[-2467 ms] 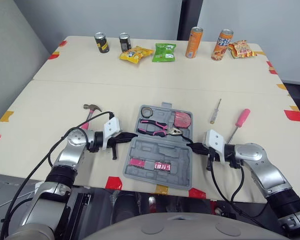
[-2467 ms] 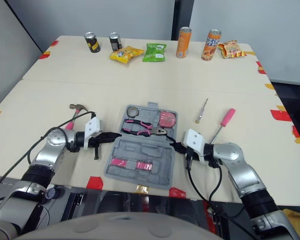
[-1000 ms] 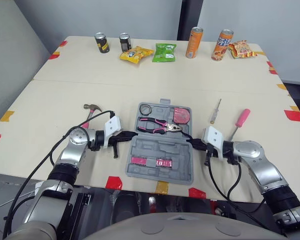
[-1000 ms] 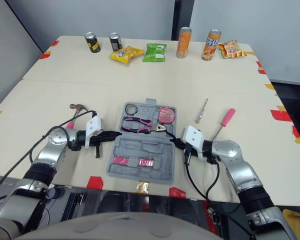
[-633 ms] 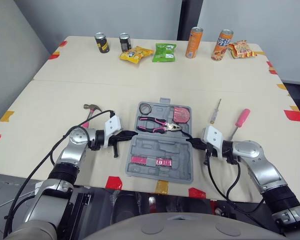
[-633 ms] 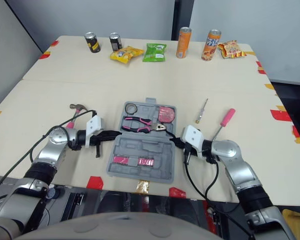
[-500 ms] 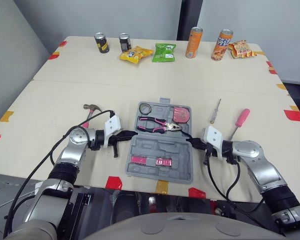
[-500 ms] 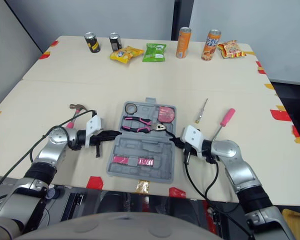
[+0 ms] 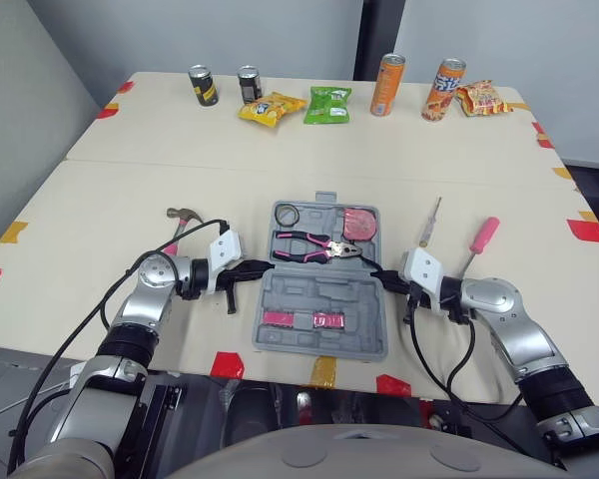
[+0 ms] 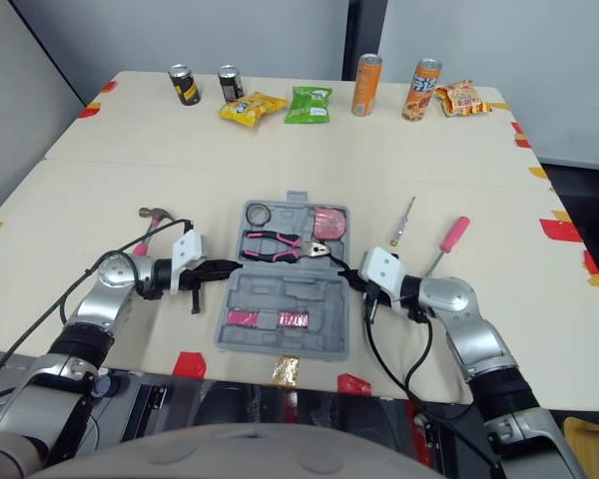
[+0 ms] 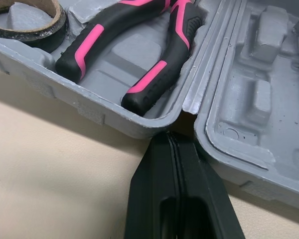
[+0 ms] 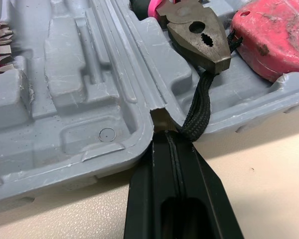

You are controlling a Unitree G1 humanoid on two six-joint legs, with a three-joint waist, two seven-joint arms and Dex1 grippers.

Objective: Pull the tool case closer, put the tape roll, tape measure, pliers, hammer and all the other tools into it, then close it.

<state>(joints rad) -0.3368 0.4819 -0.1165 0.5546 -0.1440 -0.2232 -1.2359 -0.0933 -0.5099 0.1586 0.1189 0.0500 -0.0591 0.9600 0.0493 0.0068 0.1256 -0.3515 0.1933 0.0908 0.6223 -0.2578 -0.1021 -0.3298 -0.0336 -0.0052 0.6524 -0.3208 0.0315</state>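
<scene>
- My left gripper (image 11: 172, 147) has its two fingers pressed flat together, holding nothing, the tip set into the notch at the left end of the hinge of the tool case (image 9: 319, 289)
- My right gripper (image 12: 165, 144) is the same: fingers together, tip in the notch at the right end of the hinge, with the black cord of the tape measure (image 9: 359, 222) lying just beside it
- The case lies open and flat between my two tips, and its hinge line runs from one gripper straight across to the other
- The far half holds the tape roll (image 9: 287, 215), the pliers (image 9: 319, 244) and the tape measure
- The near edge of the case is already close to the table's front edge, so I judge the pull nearly done
- The hammer (image 9: 183, 217) lies outside the case on my left, head away from me and handle slanting back under my left arm, so that arm is nearer
- The pink screwdriver (image 9: 479, 242) and the thin screwdriver (image 9: 431, 220) lie beyond my right gripper, the pink one pointing back toward me and the thin one away from me
</scene>
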